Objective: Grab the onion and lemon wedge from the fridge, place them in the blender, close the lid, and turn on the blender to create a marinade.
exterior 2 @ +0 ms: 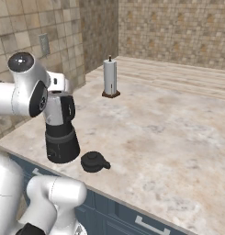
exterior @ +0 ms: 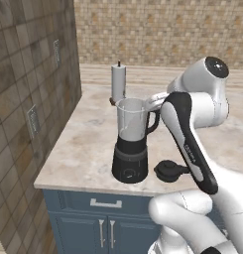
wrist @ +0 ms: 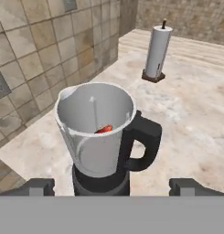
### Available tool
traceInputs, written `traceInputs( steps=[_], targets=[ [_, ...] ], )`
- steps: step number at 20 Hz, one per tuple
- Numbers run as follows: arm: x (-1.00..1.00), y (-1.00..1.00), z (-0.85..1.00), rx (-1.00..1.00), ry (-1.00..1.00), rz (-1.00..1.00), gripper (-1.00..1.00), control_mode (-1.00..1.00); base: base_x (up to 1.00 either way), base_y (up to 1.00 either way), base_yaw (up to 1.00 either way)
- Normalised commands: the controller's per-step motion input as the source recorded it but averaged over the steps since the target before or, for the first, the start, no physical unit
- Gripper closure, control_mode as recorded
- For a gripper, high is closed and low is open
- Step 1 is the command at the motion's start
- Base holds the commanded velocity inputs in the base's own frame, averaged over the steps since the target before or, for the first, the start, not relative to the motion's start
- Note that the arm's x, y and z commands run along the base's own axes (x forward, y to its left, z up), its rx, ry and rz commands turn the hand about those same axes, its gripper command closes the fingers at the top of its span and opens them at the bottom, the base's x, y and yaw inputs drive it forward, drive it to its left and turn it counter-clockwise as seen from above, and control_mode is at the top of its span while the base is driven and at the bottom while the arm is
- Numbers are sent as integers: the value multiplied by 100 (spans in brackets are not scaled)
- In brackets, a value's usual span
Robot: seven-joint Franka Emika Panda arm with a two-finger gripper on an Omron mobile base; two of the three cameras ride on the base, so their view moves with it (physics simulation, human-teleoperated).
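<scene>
Counter (exterior 2: 178,137) carries blender (exterior: 131,144) near front edge, jar mouth uncovered so items can drop in; red onion (wrist: 104,129) visible low inside jar; lid (exterior: 167,171) parked on counter just beside base, within reach for capping; gripper (wrist: 111,185) above jar, fingers wide apart, holding nothing; lemon wedge undiscerned

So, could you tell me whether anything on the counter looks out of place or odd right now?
Nothing is spilled or damaged. The blender stands upright with its jar open; the lid lies on the counter beside its base. Something red, probably the onion, sits inside the jar. The paper towel roll stands upright behind.
</scene>
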Motion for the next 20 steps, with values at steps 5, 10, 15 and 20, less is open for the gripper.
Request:
traceInputs(
  steps=[5, 10, 15, 20],
  targets=[
    [-55, -74, -3, -22, 9, 20, -100, -100, 0, 0, 0],
    [-35, -50, -22, -19, 9, 11, -100, -100, 0, 0, 0],
    [-3, -12, -43, -6, 3, 0, -100, -100, 0, 0, 0],
    [0, 0, -52, 1, 2, -1, -100, -100, 0, 0, 0]
  ],
)
